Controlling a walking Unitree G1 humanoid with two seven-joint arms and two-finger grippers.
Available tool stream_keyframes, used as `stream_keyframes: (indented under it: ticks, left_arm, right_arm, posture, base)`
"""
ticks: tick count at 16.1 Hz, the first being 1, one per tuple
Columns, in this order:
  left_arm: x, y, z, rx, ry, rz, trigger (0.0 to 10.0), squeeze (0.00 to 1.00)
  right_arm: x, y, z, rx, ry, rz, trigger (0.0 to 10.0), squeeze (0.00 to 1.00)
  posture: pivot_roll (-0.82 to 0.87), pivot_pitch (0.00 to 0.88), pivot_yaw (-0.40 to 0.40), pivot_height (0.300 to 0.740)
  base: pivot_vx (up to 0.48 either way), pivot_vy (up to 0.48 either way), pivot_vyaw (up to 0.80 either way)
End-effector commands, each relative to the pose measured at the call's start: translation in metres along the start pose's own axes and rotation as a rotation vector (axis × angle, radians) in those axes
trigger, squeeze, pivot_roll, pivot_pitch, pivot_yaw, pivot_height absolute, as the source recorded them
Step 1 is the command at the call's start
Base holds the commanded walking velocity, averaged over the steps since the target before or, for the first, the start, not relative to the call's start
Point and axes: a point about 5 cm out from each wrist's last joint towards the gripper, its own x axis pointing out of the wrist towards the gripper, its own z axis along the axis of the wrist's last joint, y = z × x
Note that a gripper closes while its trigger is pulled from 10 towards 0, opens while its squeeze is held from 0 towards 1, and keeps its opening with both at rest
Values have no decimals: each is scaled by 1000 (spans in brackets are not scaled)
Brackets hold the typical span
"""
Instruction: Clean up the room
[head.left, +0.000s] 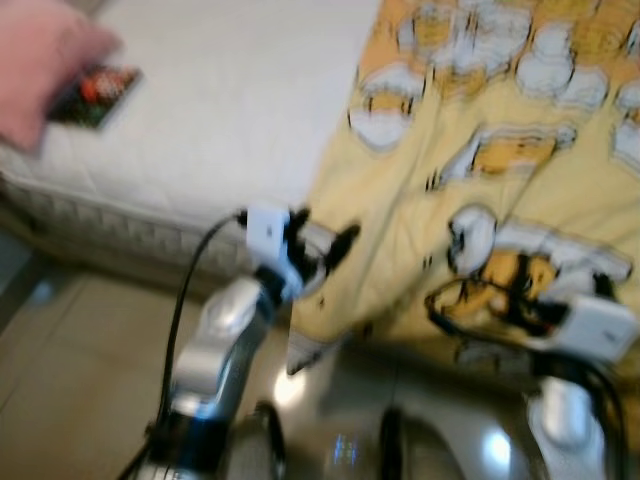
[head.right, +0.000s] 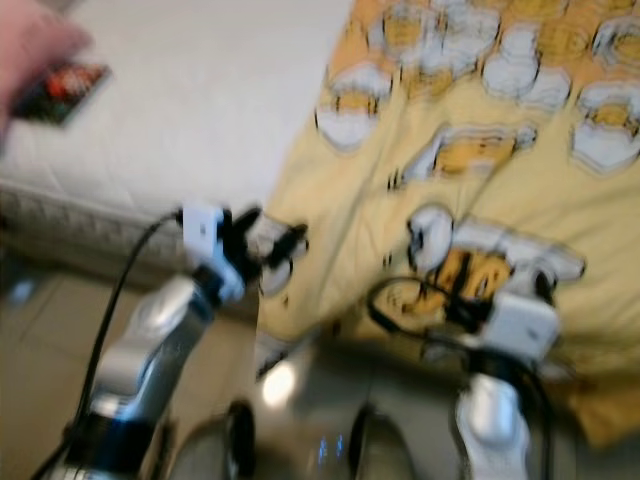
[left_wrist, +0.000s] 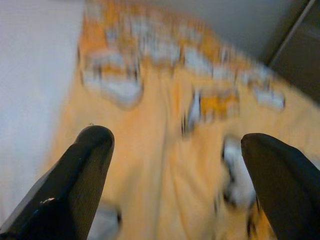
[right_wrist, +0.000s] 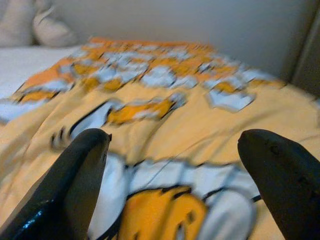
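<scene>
I had the head camera looking down on a bed with a bare white mattress, its near edge running across the lower left of my view. A yellow blanket printed with white-and-orange cartoon figures covered the right part of the bed and hung over the near edge toward the tiled floor. All views were blurred.

Left pincer: raised at the near edge of the bed, just at the blanket's hanging left border; in the left wrist view its two black fingers stood spread wide, with blanket between them and nothing held.

Right pincer: I could see it in the right wrist view, low over the blanket near the bed's near edge, fingers likewise spread apart and empty. Its wrist housing lay over the draped blanket.

At the far left corner of my view, a pink pillow lay beside a small dark packet with red markings on the mattress. Pillows rested at the head of the bed, against the wall.
</scene>
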Motion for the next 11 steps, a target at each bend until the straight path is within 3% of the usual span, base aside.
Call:
stream_keyframes:
  ticks: [1, 4, 7, 9, 10, 11]
  left_arm:
    - [-3, 8, -5, 42, 20, 23, 10000, 0]
    - [9, 8, -15, 62, 41, -31, 10000, 0]
    - [17, 10, -18, 64, 40, -33, 10000, 0]
    - [14, 29, -22, 65, 63, 117, 10000, 0]
    - [3, 54, -26, 78, 87, 314, 10000, 0]
    - [-9, 70, -29, 68, 109, 436, 10000, 0]
  right_arm:
    - [-3, -5, 0, -22, 25, -6, 10000, 0]
    - [8, -6, -4, -49, 79, 35, 10000, 0]
    - [20, 4, -2, -69, 81, 68, 10000, 0]
    - [21, 8, -5, -76, 96, 83, 10000, 0]
    - [18, 9, -7, -69, 112, 83, 10000, 0]
    - [14, 7, -9, -55, 122, 79, 10000, 0]
  posture:
    - [-98, 19, 48, 739]
    - [-95, 0, 41, 739]
    - [-87, 0, 39, 739]
    - [-83, 0, 40, 739]
    - [-76, 0, 42, 739]
    - [-72, 0, 45, 739]
  base:
    - [0, 0, 0]
    - [0, 0, -156]
    - [0, 480, -800]
    - [0, 480, -800]
    - [0, 480, 0]
    - [0, 0, 0]
